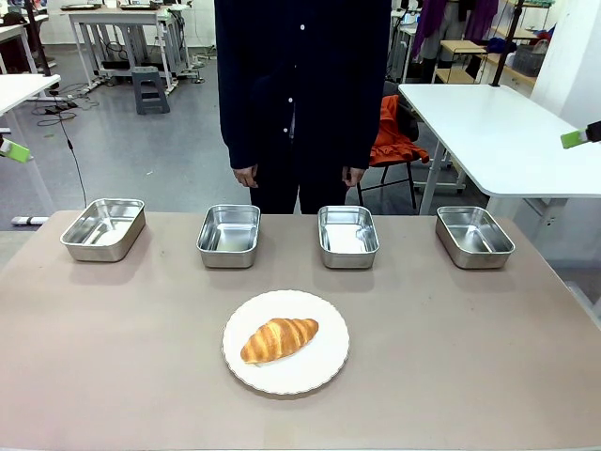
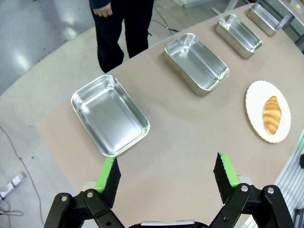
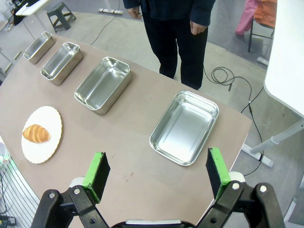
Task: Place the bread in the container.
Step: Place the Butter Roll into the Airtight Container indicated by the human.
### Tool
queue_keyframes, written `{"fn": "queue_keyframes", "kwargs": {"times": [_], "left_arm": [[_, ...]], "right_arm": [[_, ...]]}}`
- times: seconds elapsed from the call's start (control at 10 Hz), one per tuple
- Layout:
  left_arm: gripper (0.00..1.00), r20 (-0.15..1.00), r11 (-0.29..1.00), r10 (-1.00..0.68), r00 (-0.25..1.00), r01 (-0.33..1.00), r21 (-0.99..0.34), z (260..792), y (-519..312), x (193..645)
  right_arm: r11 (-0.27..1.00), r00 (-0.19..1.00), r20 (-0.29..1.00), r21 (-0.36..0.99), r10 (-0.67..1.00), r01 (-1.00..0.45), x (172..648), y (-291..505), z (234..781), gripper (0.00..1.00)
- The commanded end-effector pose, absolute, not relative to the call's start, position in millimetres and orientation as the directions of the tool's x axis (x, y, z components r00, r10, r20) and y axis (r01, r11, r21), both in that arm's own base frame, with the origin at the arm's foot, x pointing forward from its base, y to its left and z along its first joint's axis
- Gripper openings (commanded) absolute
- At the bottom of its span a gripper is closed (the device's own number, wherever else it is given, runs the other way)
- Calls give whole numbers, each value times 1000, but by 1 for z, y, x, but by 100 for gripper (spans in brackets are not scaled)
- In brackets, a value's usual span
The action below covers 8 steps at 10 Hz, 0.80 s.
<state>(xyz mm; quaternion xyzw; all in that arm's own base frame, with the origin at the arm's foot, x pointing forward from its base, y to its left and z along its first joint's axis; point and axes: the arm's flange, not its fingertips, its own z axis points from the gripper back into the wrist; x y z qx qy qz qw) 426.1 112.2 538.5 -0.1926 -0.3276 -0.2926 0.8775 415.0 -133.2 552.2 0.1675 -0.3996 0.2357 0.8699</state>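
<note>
Left tool and right tool gape empty; golden-brown, ridged bread lies on a plate.

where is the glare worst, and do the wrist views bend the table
Front view: soft even light, brightest reflection on the bottom of the third pan from the left; the bread is sharp. Left wrist view: table edge bows, wide-angle. Right wrist view: same bowing, nothing blurred.

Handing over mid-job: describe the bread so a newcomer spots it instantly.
Start at the brown table. On the robot's side of the row of four steel pans sits a round white plate. The bread lies on it: a golden-brown ridged croissant, the only food.
</note>
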Motion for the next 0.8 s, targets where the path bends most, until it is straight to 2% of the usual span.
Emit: {"fn": "queue_keyframes", "kwargs": {"times": [0.0, 0.7], "left_arm": [[100, 693, 757, -381, 611, 637, -145, 540, 112, 426], [100, 693, 757, -381, 611, 637, -145, 540, 112, 426]], "right_arm": [[828, 562, 784, 114, 265, -549, 416, -133, 552, 100], [828, 562, 784, 114, 265, -549, 416, -133, 552, 100]]}}
